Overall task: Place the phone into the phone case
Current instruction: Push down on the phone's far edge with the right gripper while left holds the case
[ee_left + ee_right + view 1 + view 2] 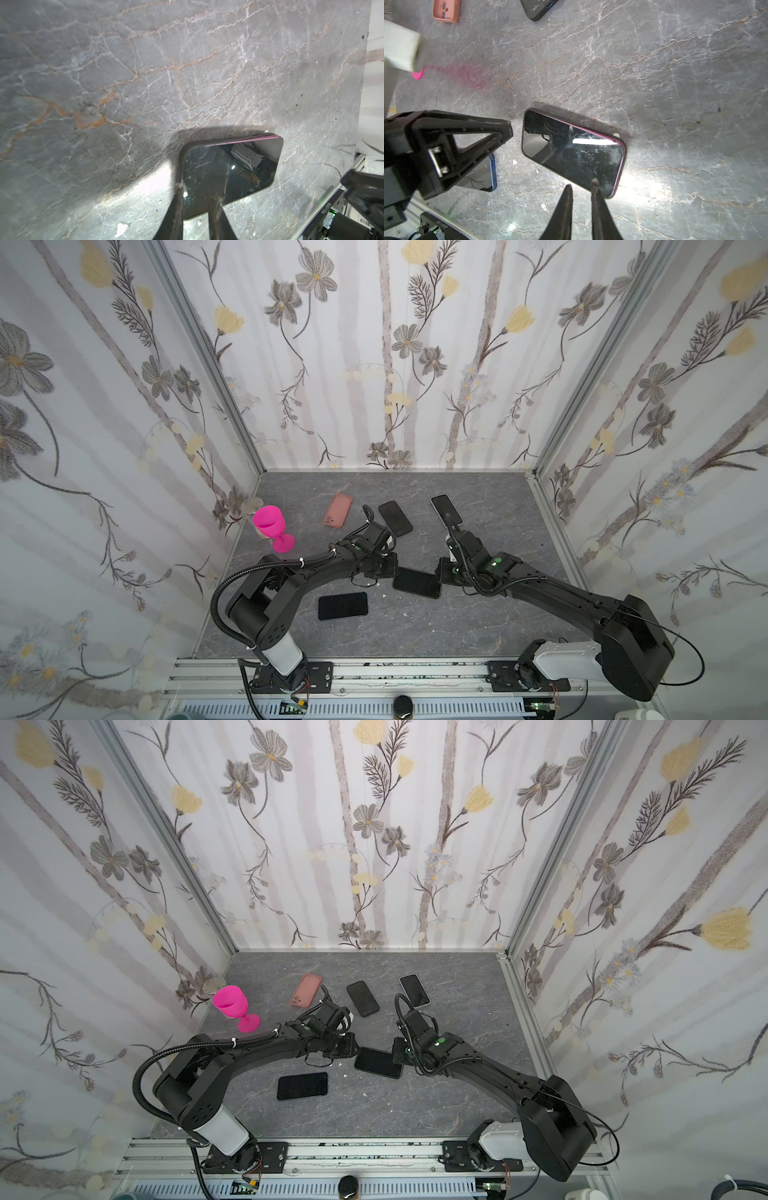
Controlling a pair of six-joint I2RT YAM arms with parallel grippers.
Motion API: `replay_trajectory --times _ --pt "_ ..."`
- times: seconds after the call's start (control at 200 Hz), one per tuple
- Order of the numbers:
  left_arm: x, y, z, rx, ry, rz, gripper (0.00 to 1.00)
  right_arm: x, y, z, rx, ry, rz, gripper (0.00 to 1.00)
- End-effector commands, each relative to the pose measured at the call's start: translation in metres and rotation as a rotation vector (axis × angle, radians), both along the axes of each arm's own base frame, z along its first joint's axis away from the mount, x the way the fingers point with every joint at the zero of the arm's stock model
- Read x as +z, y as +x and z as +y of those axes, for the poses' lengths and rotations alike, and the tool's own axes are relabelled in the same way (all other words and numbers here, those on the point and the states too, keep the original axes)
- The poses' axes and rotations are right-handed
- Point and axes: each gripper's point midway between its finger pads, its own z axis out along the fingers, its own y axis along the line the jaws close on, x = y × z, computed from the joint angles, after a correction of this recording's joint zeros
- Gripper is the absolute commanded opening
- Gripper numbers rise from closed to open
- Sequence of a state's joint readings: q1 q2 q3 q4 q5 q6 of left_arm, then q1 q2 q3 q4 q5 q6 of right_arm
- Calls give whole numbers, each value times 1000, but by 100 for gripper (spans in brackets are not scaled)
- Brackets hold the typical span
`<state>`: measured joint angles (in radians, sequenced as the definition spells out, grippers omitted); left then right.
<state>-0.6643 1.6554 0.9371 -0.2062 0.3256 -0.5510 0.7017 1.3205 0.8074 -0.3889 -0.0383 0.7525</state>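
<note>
A phone (417, 583) (378, 1063) with a purple edge lies screen up in mid-table, between my two grippers. It sits in a dark grey phone case (181, 164). The purple edge shows above the rim along one long side (591, 133). My left gripper (198, 192) (390, 567) is at one short end, jaws a little apart, one fingertip (180, 188) at the case rim, the other over the screen. My right gripper (581, 184) (441, 572) is at the opposite end, jaws slightly apart, one tip over the screen, one beside the phone. Neither holds anything.
An empty pink case (338, 510) (446, 11) lies at the back left. Two dark phones (395, 518) (446, 508) lie at the back. A blue-edged phone (343, 605) (492, 172) lies front left. A pink goblet (272, 526) stands by the left wall.
</note>
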Motion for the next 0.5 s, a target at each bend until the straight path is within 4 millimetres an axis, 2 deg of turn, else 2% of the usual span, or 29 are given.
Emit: replay_trajectory --times 0.0,0.185,0.495 --pt "2 4 -2 -9 7 -8 21 -7 2 -6 5 -46 9 18" --pt "-2 7 -3 -9 9 -2 21 -25 2 -10 11 -79 58 13" --pt "-11 10 -6 -18 20 10 22 -48 0 -13 29 -129 112 13"
